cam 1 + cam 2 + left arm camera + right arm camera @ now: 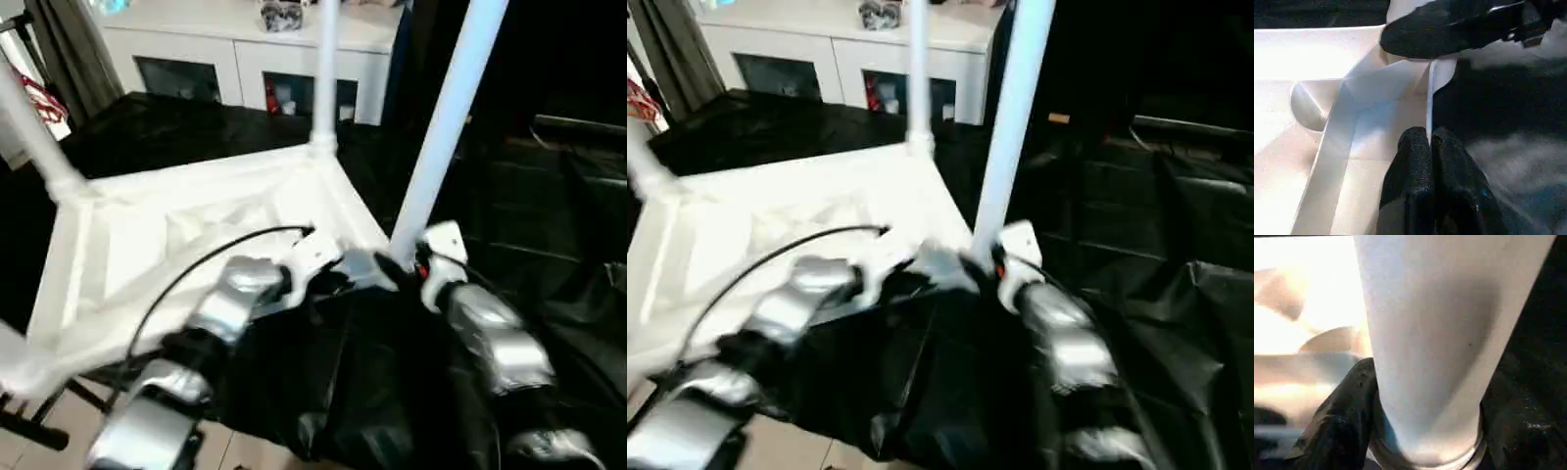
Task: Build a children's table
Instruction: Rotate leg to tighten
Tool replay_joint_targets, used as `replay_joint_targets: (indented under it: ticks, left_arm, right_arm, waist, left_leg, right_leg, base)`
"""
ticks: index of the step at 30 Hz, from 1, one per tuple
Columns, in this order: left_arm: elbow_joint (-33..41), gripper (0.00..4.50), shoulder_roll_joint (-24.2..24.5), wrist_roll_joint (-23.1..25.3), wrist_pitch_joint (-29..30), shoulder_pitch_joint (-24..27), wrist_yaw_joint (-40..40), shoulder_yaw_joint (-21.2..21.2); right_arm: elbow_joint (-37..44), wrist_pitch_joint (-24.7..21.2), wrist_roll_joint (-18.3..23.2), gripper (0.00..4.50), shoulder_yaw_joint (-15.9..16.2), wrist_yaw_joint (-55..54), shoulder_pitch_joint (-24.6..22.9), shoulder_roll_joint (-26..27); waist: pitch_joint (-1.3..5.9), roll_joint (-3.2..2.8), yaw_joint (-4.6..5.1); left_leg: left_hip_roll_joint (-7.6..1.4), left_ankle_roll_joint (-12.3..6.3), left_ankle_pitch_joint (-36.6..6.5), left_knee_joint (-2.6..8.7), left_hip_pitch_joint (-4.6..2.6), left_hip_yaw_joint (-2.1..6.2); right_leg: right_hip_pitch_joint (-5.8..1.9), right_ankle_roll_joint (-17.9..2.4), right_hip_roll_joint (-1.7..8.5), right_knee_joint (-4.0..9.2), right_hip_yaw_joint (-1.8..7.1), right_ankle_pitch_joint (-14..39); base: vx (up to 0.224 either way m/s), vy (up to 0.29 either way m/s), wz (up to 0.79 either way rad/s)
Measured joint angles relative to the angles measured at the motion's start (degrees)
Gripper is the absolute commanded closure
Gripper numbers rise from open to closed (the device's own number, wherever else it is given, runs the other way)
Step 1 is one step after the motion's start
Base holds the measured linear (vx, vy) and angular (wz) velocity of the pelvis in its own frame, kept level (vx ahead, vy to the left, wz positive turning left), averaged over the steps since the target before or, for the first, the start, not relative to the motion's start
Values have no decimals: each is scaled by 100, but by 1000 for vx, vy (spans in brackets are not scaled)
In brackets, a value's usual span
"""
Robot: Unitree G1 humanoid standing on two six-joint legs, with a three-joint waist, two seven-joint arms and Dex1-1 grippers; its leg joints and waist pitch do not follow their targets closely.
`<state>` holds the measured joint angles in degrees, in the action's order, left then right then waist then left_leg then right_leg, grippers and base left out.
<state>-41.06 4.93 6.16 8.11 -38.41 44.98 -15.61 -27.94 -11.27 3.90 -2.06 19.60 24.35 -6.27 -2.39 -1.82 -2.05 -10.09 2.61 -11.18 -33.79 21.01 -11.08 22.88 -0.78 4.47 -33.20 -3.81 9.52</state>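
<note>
Left eye view: the children's table [196, 245] lies upside down across the left and centre of the frame, ribbed underside up, resting on a surface draped in black sheeting [549, 255]. Behind it, along the top edge, stands a white cabinet [245, 59] with glass doors. Three white legs rise from the top's corners: the nearest leg [446, 127] slants up toward the upper right, a far leg [325, 73] stands at upper centre, and another leg [29, 127] leans at the left edge. In the lower part of the frame both silver forearms reach to the top's near right corner. The right gripper [1422, 431] has its black fingers spread around the base of the nearest leg, one on each side, pressed against it. The left gripper [1430, 147] is pinched closed, apparently on the thin white edge of the tabletop, though the contact is hard to judge.
</note>
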Motion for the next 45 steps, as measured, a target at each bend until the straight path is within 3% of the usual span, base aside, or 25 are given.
replay_joint_targets:
  ticks: [3,5,12,20,30,34,45]
  left_arm:
    - [-25,450,-37,26,-10,-13,-78,14]
    - [-21,450,-36,28,-21,-13,-78,13]
    - [151,450,133,18,-114,112,153,4]
    - [612,450,688,-182,-385,437,1167,-59]
    - [1052,450,1230,-451,-473,659,2358,-227]
    - [1108,450,1328,-499,-464,685,2591,-235]
    - [1208,450,1376,-530,-366,743,2587,-262]
  right_arm:
    - [-86,75,-96,187,-16,-159,58,73]
    - [-87,88,-96,131,-16,-159,59,73]
    - [72,50,11,68,62,354,-22,-41]
    - [708,-169,250,68,533,2066,-415,-857]
    - [995,-204,532,145,944,3805,-482,-1705]
    - [1078,-201,551,177,1055,4079,-506,-1779]
    - [1209,-175,565,184,1114,4047,-650,-1712]
  waist:
    - [7,-13,3]
    - [7,-14,1]
    - [5,-16,35]
    - [2,-13,7]
    - [-9,6,-61]
    - [-9,6,-117]
    - [-9,9,-133]
  left_leg:
    - [0,0,0,1,1,0]
    - [-1,-1,0,5,0,0]
    - [-3,-1,-1,10,-1,0]
    - [-7,-17,9,15,4,-1]
    - [-8,-31,15,12,15,-4]
    - [-10,-31,15,9,13,-7]
    - [-10,-30,15,6,11,-8]
  right_leg:
    - [0,-8,0,1,0,-5]
    - [-1,-8,0,0,-2,-5]
    - [4,-8,-1,-1,-5,-5]
    - [11,-1,-3,-1,-7,-1]
    - [18,-2,-3,-2,-7,0]
    - [18,-2,-3,-4,-6,0]
    - [16,-2,-3,-7,-5,0]
  base:
    - [0,0,0]
    - [0,0,0]
    - [0,0,0]
    - [0,0,0]
    - [0,0,0]
    - [0,0,0]
    - [0,0,0]
